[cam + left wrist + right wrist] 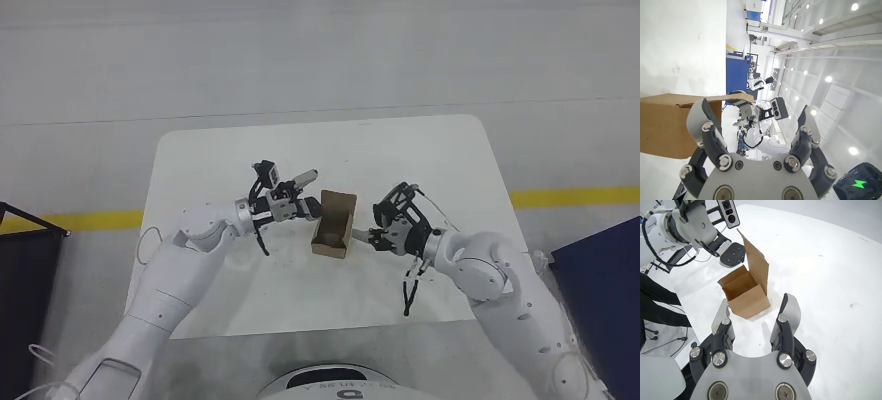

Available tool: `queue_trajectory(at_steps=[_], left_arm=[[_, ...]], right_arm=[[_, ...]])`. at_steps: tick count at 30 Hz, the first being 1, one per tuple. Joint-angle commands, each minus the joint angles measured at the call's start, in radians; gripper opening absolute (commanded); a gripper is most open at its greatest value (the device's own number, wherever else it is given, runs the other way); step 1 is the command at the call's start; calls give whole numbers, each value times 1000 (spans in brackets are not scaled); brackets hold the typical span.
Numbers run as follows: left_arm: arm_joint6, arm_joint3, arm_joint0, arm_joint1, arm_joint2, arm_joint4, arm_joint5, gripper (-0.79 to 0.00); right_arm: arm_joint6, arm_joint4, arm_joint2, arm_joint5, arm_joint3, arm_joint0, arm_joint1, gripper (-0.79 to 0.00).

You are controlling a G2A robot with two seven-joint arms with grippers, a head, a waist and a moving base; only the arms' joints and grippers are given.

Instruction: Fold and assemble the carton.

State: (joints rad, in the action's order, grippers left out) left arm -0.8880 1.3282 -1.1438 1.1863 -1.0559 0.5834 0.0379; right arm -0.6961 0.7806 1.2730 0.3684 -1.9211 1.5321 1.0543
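A small brown carton (333,226) stands open-topped at the middle of the white table (440,160). One long lid flap (757,266) sticks upright from its far side. My left gripper (306,206) is open at the carton's left side, one finger pad (732,255) close beside the raised flap. In the left wrist view the carton (662,125) sits beside one finger (704,115) of the open left gripper (755,113). My right gripper (366,237) is open at the carton's right side. The carton's near corner (747,302) lies just ahead of the right gripper (755,306).
The table has bare surface on all sides of the carton. Its front edge runs beneath both arms. A dark stand (20,260) is on the floor to the left, a blue panel (600,270) to the right.
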Motion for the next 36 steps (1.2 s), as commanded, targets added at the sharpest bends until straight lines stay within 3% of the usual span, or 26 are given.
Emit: queue_trajectory(at_steps=[1, 13, 16, 25, 36], left_arm=[[1, 0, 3, 1, 8, -14, -1, 0], [20, 8, -3, 8, 41, -69, -6, 0], [19, 7, -3, 9, 46, -76, -9, 0], [29, 4, -3, 10, 53, -103, -12, 0], [36, 5, 4, 15, 71, -136, -18, 0]], right_arm=[[0, 11, -24, -12, 17, -18, 3, -231], [-28, 59, -123, -68, 126, -109, 19, -215], [-41, 69, -142, -76, 137, -124, 21, -185], [-54, 86, -165, -85, 135, -139, 24, -191], [-17, 90, -177, -65, 161, -155, 26, -262]])
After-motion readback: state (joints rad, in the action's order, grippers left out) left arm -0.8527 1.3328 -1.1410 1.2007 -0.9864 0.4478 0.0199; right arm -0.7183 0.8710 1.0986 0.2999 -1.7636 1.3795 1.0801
